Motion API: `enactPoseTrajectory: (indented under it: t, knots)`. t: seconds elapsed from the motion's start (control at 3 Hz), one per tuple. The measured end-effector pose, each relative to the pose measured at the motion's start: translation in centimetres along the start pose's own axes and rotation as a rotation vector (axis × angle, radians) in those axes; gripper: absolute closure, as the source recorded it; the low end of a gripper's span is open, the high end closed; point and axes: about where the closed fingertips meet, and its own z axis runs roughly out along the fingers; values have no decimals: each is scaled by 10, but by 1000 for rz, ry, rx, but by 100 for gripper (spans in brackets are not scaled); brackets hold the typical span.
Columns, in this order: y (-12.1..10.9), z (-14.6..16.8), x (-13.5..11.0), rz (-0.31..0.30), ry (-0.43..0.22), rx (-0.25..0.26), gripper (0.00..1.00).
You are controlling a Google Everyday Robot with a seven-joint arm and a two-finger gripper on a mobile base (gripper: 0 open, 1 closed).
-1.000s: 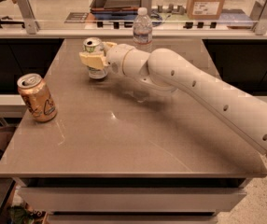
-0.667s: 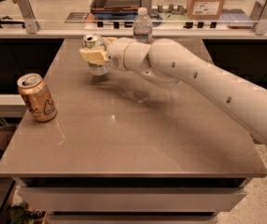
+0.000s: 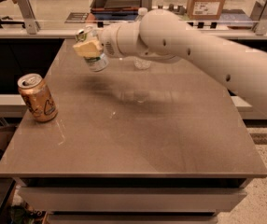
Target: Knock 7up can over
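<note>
The 7up can (image 3: pixel 97 62), white and green with a silver top, is above the back left of the table (image 3: pixel 138 143). It is tilted, top leaning to the back left, and seems to be off the table surface with a shadow below it. My gripper (image 3: pixel 88 47), with pale yellow fingers (image 3: pixel 83 49), is closed around the can's upper body. The white arm (image 3: pixel 203 45) reaches in from the right and hides part of the can.
An orange-gold can (image 3: pixel 38 98) stands upright near the table's left edge. A clear plastic bottle (image 3: pixel 142 62) stands at the back, mostly hidden behind the arm. Behind the table are a glass rail, a tray and a cardboard box (image 3: pixel 207 0).
The arm has risen. The 7up can, upright in the gripper before, is now tilted and raised from the table. The orange-gold can has not moved.
</note>
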Motion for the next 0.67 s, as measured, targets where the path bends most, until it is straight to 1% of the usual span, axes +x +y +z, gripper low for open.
enactPoseTrajectory:
  t: [0.33, 0.67]
  knots:
    - [-8, -12, 12, -25, 114, 41, 100]
    - [-13, -20, 30, -45, 208, 77, 100]
